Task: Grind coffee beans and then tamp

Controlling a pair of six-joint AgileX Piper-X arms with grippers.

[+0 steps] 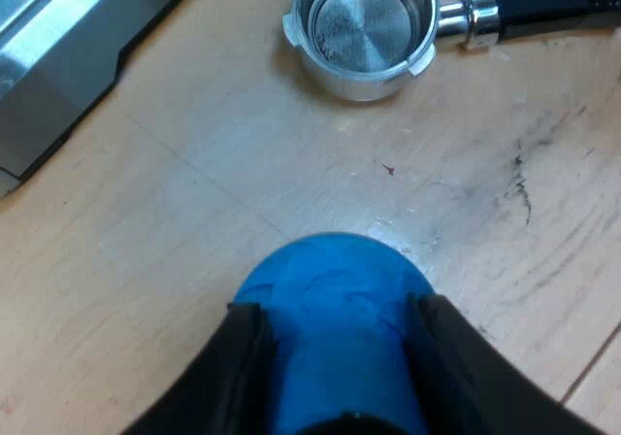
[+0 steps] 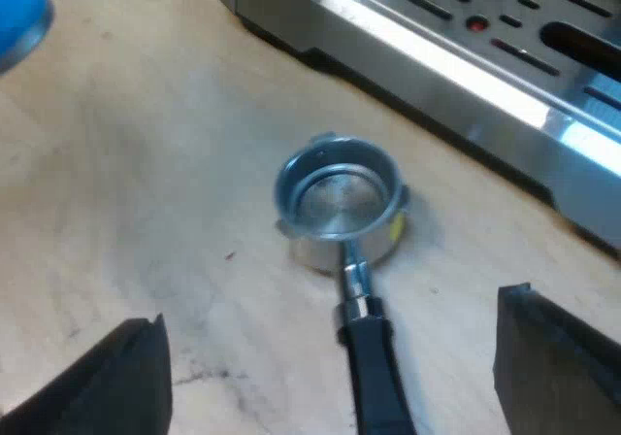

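The left wrist view looks down from close over the blue tamper (image 1: 335,309) toward the metal holder (image 1: 364,27), side-on to its handle. The right wrist view looks down from the handle's end, facing the espresso machine (image 2: 437,37) beyond the holder. Both share the holder and the machine's edge.

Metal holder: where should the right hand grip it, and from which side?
Grip the dark handle, not the round cup. The metal holder lies loose on the table, cup mouth up, its handle running between the open fingers of the right hand. Probably best to come straight down and close across the handle.
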